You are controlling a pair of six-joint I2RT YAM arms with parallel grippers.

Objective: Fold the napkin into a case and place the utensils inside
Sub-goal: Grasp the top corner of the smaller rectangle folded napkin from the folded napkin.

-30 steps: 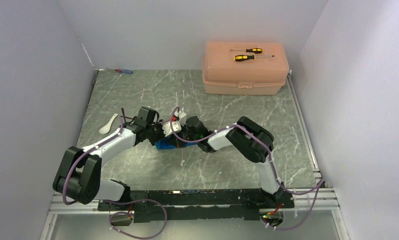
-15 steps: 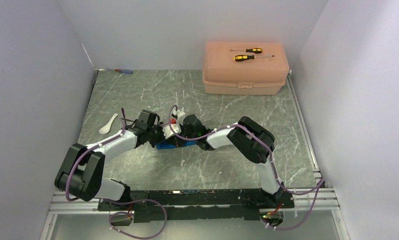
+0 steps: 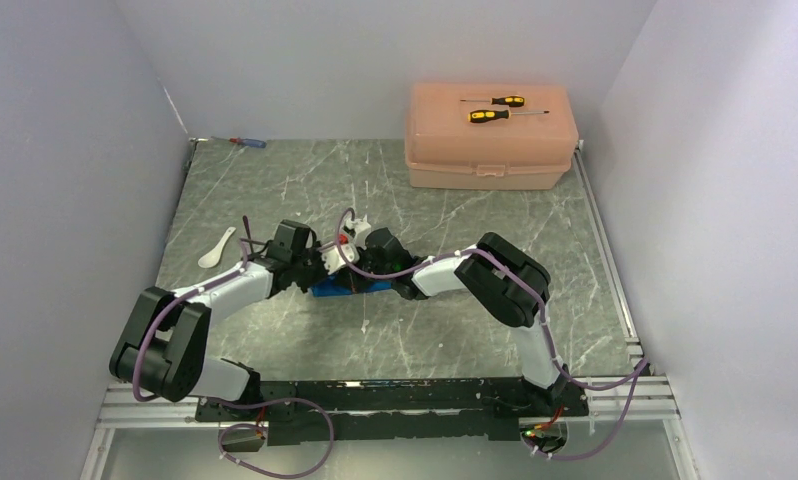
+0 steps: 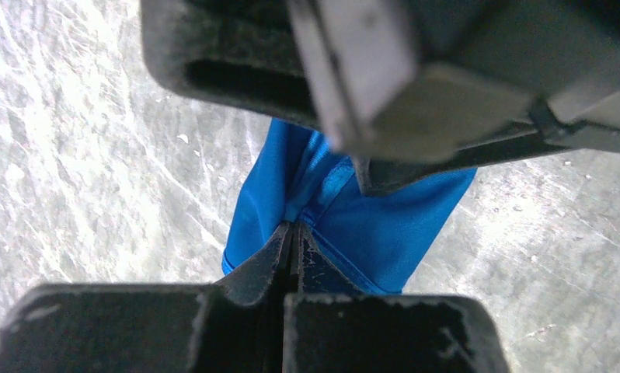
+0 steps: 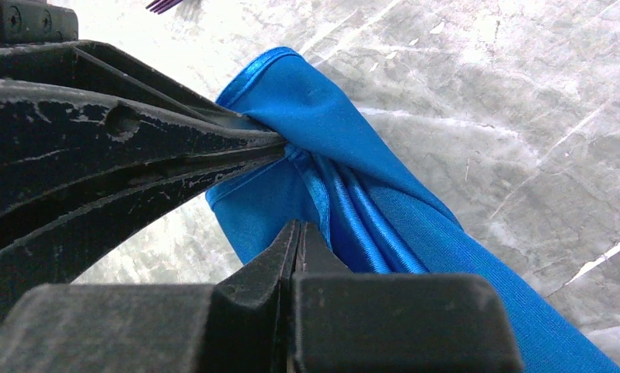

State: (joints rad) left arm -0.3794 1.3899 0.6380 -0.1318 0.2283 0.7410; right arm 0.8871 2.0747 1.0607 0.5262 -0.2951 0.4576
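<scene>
The bright blue napkin [image 3: 348, 288] lies bunched in folds on the marble table, mostly hidden under both wrists. My left gripper [image 3: 327, 273] is shut on a fold of the napkin [image 4: 346, 225], fingertips together [image 4: 295, 230]. My right gripper [image 3: 361, 270] faces it from the right and is shut on a hemmed fold of the napkin [image 5: 346, 163], its tips [image 5: 297, 227] closed. The white spoon [image 3: 215, 248] lies to the left. Only the purple fork's tines [image 5: 164, 5] show, at the top edge of the right wrist view.
A peach plastic box [image 3: 490, 150] stands at the back right with two yellow-and-black screwdrivers [image 3: 495, 115] on its lid. A small blue-and-red screwdriver [image 3: 247, 142] lies at the back left corner. Walls close the table on three sides.
Both grippers are almost where they were, with the napkin held between them. The blue cloth now shows less bunched under the wrists.
</scene>
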